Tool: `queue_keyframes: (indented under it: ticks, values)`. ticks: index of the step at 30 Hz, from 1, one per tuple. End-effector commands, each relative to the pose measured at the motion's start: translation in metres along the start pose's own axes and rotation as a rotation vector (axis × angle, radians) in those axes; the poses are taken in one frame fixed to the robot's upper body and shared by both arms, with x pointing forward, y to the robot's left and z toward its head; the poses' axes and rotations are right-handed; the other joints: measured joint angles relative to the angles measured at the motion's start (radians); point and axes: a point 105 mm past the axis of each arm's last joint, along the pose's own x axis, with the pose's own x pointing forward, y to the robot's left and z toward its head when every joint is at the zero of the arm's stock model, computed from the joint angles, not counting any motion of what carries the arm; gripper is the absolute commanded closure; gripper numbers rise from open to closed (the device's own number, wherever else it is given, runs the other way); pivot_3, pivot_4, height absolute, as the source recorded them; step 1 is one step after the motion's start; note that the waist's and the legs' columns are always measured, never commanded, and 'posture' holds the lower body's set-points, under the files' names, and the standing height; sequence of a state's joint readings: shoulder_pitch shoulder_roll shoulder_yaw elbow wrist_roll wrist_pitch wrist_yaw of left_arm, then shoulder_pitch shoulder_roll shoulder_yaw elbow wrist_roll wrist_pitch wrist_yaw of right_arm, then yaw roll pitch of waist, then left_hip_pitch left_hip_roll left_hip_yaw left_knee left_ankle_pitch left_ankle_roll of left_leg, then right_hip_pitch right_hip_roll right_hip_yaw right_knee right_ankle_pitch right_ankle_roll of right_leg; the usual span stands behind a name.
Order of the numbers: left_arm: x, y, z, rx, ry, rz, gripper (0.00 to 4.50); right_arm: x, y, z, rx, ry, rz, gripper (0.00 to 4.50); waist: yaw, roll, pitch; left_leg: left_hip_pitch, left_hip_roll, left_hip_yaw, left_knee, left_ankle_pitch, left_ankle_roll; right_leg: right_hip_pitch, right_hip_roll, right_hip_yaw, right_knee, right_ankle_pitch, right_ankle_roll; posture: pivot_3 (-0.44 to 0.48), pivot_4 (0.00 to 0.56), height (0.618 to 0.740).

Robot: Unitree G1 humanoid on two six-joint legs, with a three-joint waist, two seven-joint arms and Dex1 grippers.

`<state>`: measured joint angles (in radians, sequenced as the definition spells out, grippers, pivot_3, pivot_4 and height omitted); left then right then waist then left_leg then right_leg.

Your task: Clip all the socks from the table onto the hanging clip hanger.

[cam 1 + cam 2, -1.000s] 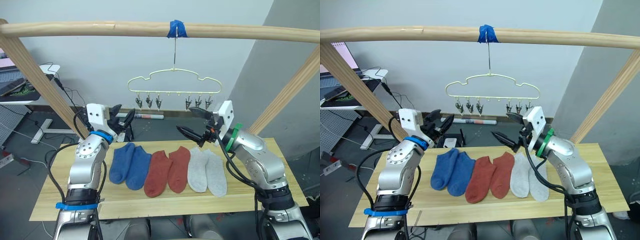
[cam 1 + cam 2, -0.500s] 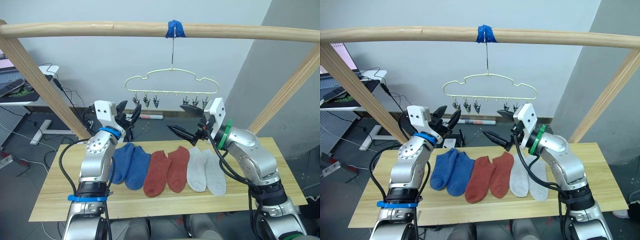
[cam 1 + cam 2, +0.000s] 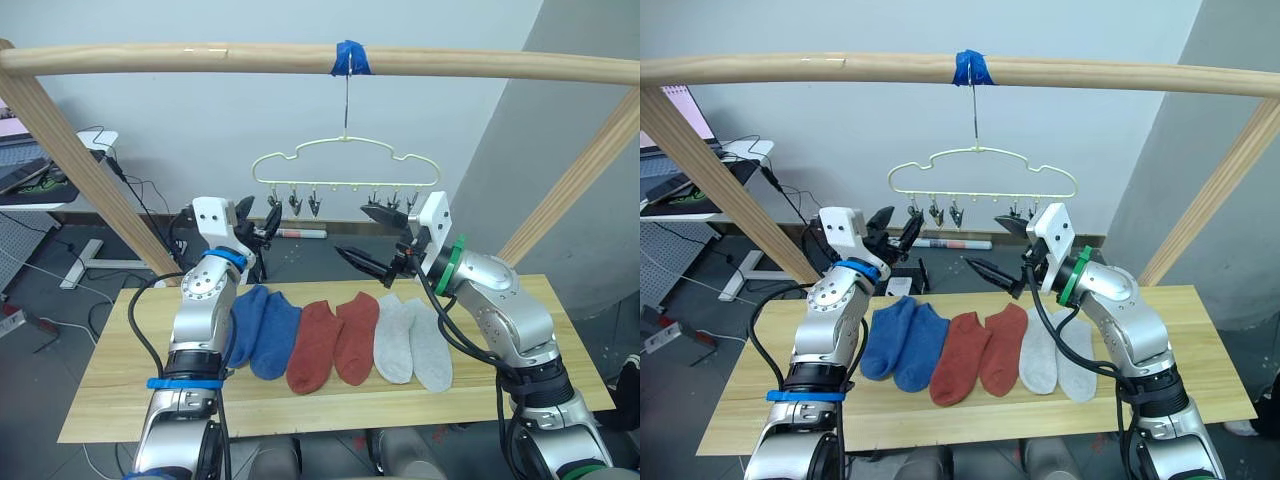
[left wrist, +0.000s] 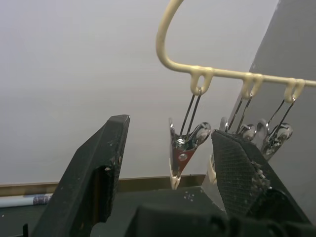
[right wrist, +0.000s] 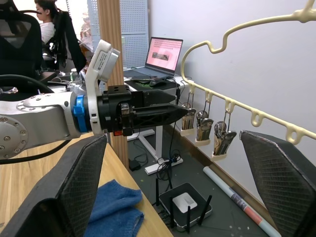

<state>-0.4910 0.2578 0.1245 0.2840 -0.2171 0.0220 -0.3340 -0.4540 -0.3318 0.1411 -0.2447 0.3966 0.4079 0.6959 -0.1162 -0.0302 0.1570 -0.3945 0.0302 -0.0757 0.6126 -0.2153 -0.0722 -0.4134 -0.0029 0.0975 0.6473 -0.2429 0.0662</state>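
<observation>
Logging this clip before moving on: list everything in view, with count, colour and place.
Socks: six, lying flat in a row on the table; two blue at the robot's left, two rust-red in the middle, two light grey at its right.
Table: one, light wood, in front of the robot.
Hanger: one, pale yellow, on the top pole, no socks on its clips.
Frame poles: pale wood, over and beside the table.
Tape: blue, on the top pole.
Left claw: open, by the hanger's left clips.
Right claw: open, below the right clips.
</observation>
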Motion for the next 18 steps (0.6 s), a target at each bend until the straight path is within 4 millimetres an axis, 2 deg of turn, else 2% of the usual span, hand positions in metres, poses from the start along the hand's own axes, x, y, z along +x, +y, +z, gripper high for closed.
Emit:
queue_keyframes:
  ticks: [1, 18]
  values:
    - [0.005, 0.0, 0.014, 0.02, -0.059, 0.009, 1.57, 0.001, 0.003, 0.023, -0.054, -0.058, 0.015, 0.0, -0.001, 0.0, 0.0, 0.0, 0.0, 0.0, 0.0, 0.0, 0.0, 0.0, 0.0, 0.0, 0.0, 0.0, 0.0, -0.147, 0.134, 0.74]
    - [0.018, 0.005, 0.018, 0.047, -0.085, 0.042, 1.57, 0.003, 0.006, 0.028, -0.06, -0.058, 0.028, 0.0, -0.012, 0.0, 0.0, 0.0, 0.0, 0.0, 0.0, 0.0, 0.0, 0.0, 0.0, 0.0, 0.0, 0.0, 0.0, -0.152, 0.139, 0.74]
